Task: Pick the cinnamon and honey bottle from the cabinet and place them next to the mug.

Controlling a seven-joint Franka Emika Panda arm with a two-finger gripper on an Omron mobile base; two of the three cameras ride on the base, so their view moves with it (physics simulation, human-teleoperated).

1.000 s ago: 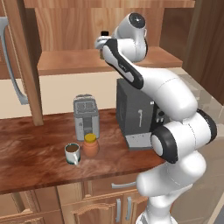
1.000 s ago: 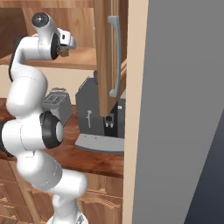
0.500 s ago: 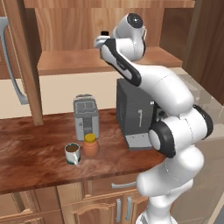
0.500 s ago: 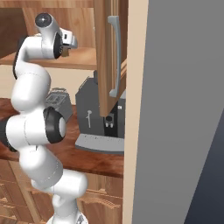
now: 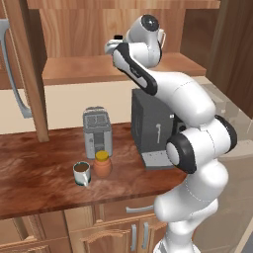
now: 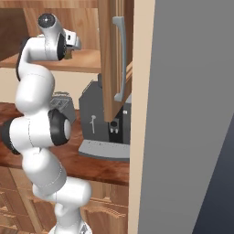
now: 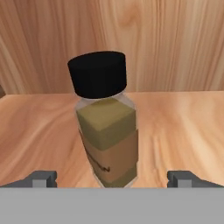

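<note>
- From the hand view I see the cinnamon [image 7: 107, 127] standing upright on the plank shelf of the cabinet [image 7: 175, 57], black cap on top, wood-grain back panel behind it.
- The same view shows the gripper [image 7: 112, 179] with its fingers spread wide, one tip at each side of the bottle; the fingertips [image 7: 43, 178] stand apart from the glass and grasp nothing.
- In the left base view I can make out just the black cap of the cinnamon [image 5: 117, 37] past the hand, which is raised to shelf height; the fingers are hidden there by the wrist.
- That left view gives me the counter [image 5: 44, 173], which the hand view lacks: the honey bottle [image 5: 102, 164] stands just beside the mug [image 5: 82, 173], both in front of a grey toaster [image 5: 97, 131], with a dark coffee machine [image 5: 150, 128] to the right.
- The right base view shows me the open cabinet door [image 6: 114, 55] with its grey handle, beside the arm, and the coffee machine [image 6: 98, 121] below it.
- In that right view the lower part of the bottle on the shelf shows just below the hand.
</note>
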